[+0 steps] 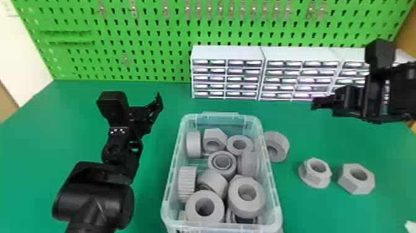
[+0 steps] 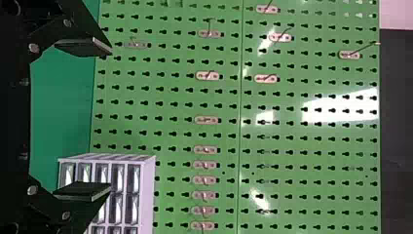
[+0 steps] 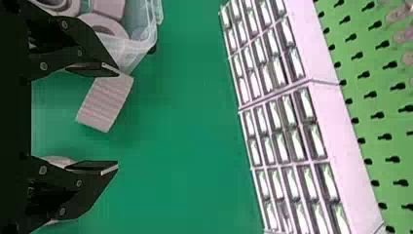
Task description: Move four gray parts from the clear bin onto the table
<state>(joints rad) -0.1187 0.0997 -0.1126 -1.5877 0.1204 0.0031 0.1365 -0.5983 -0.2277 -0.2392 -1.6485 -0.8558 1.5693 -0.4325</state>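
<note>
Left gripper (image 1: 156, 105) is over the table left of the clear bin (image 1: 269, 173); seen from its wrist, the gripper (image 2: 111, 118) is open and empty. Right gripper (image 1: 314, 103) hangs behind and right of the bin; in its wrist view the gripper (image 3: 118, 118) is open, holding nothing. Several gray parts (image 1: 204, 206) lie in the bin. Outside it, on the right, are a gray round part (image 1: 278, 145) close to the bin wall, a flanged nut (image 1: 315, 173) and a hex nut (image 1: 357, 179). In the right wrist view, the ribbed round part (image 3: 104, 102) lies beyond the fingers.
White drawer cabinets (image 1: 227, 77) line the back of the green table (image 1: 148, 204), behind the bin. A green pegboard (image 1: 139, 40) with small metal hooks rises along the rear. A small white object (image 1: 411, 226) lies at the front right corner.
</note>
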